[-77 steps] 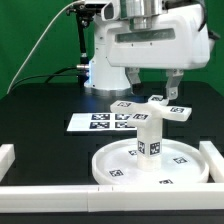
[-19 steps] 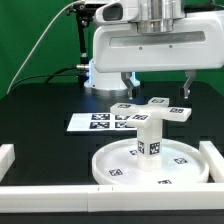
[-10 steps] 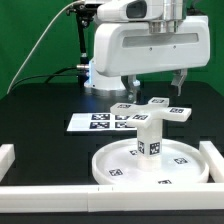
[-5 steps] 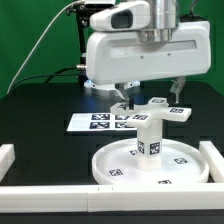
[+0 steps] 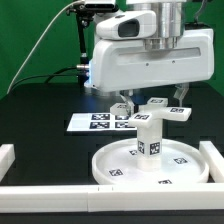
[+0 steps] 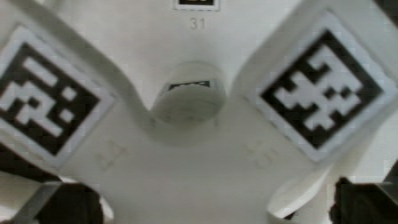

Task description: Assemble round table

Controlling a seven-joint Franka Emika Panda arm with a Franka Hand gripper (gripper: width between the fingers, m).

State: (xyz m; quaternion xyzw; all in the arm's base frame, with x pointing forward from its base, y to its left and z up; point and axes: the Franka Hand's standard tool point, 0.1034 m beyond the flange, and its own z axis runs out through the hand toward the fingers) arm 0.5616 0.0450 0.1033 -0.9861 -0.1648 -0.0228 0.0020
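Note:
The round disc (image 5: 110,170) lies flat on the black table with the short cylinder leg (image 5: 149,140) standing upright in its middle. The cross-shaped foot piece (image 5: 160,104) sits on top of the leg. My gripper (image 5: 150,100) is open and low over the foot piece, one finger on each side of it at the level of its arms. In the wrist view the foot piece (image 6: 196,140) fills the picture with two tags. My dark fingertips (image 6: 50,200) show at the corners, apart from each other, with the gripper (image 6: 210,203) straddling the piece.
The marker board (image 5: 98,121) lies on the table behind the disc, towards the exterior view's left. White border walls run along the left (image 5: 8,155), the front (image 5: 60,196) and the right (image 5: 213,152). The robot base stands at the back.
My gripper has come down from above the foot piece until its fingers flank it. The disc, leg and foot piece have not moved.

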